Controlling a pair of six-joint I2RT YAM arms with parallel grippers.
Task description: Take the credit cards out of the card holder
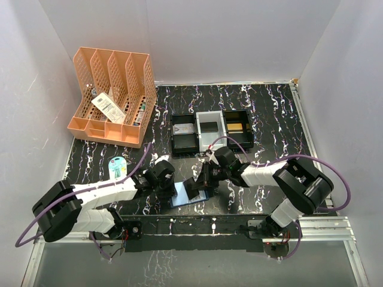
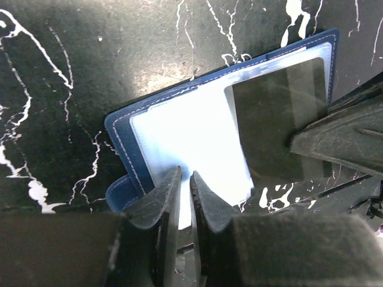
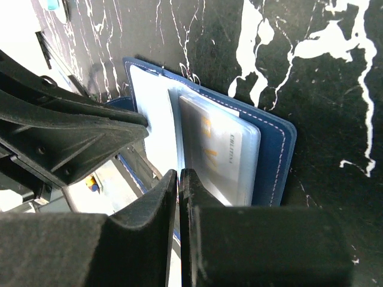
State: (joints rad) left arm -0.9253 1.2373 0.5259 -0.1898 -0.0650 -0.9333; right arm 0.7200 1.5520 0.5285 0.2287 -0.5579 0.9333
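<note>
Pinching with the left fingers (image 2: 173, 185), closed down to a narrow slit on what looks like the near edge of the pale inner leaf of the card holder (image 2: 197, 131). Clenching the right fingers (image 3: 172, 185) tip to tip at the holder's other end, just where that pale leaf meets a clear sleeve. Not being able to tell whether a thin edge is caught between them or nothing at all.

Working, by the look of it, on the first extraction: bracing the holder from one side while trying to get at a credit card (image 3: 221, 149). Not yet drawing the card out of its sleeve, just beyond the right fingers on the side of the navy outer border.

Calling next for a fine re-grip. Parting the right fingers a little, catching the card's exposed edge alone rather than the sleeve, then drawing it along its slot against the left fingers' hold.

Lying open, inner faces up, on the surface (image 1: 269, 107) directly between the two sets of fingers. Running its long axis from the left fingers across to the right fingers, fold lines pointing away from both. Running the card's long axis away from the right fingers, parallel to the fold, chip and lettering upward.

Showing a dark rectangle under the clear window beyond the left fingers, possibly another card, too glary to say.
</note>
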